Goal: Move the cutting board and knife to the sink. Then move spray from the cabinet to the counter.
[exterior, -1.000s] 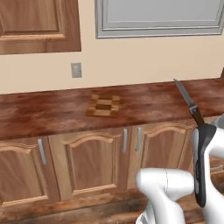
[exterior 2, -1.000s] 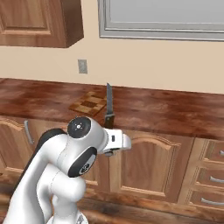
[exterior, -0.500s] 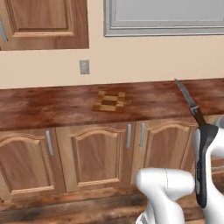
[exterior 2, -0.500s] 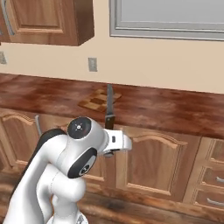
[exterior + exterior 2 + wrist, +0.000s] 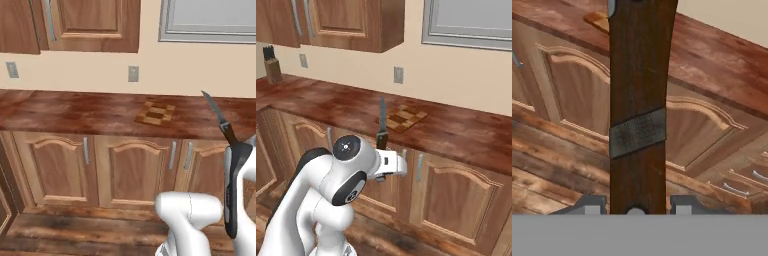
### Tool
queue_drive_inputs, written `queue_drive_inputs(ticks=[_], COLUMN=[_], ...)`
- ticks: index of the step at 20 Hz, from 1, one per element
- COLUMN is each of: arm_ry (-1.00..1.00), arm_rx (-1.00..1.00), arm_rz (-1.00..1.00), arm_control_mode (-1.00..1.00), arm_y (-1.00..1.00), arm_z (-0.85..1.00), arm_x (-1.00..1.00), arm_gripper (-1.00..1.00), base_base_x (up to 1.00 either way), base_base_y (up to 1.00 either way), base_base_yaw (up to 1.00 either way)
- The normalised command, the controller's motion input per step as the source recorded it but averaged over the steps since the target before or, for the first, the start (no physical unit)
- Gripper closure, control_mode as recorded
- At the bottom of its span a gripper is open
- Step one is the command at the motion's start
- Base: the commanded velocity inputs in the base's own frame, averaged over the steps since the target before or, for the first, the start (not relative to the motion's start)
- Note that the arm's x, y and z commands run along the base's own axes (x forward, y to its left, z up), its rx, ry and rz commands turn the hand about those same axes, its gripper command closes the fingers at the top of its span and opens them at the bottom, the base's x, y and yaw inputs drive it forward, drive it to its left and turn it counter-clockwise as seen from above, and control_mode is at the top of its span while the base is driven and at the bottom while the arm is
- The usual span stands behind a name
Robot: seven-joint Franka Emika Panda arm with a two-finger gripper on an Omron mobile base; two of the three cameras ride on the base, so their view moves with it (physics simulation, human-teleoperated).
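Everything has slid to the right across both base views, because the base has turned to the left. Nearest, the gripper (image 5: pixel 635 207) stays clenched on the knife (image 5: pixel 637 100), whose brown handle runs up the middle of the hand view and whose blade points upward at right of the left base view. Farther off, the cutting board (image 5: pixel 156 113) lies on the counter (image 5: pixel 75 112), right of centre. A knife block (image 5: pixel 272 67) stands far upper left.

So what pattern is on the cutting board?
A checkered patchwork of light tan and dark brown squares on the cutting board, clearest in the left base view.
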Motion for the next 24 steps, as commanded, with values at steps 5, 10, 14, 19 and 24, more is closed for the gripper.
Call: queue_drive_inputs(ticks=[5,10,14,19,24], arm_ry=[0.00,0.00,0.00,0.00,0.00], arm_rx=[0.00,0.00,0.00,0.00,0.00], arm_rz=[0.00,0.00,0.00,0.00,0.00], arm_control_mode=[1.00,1.00,1.00,1.00,1.00], arm_y=[0.00,0.00,0.00,0.00,0.00], arm_z=[0.00,0.00,0.00,0.00,0.00], arm_x=[0.00,0.00,0.00,0.00,0.00], arm_gripper=[1.00,1.00,1.00,1.00,1.00], base_base_x=[-0.20,-0.13,-0.06,0.00,0.00], base_base_y=[-0.26,-0.23,-0.18,-0.06,-0.06], base_base_yaw=[0.50,0.60,0.73,0.83,0.92])
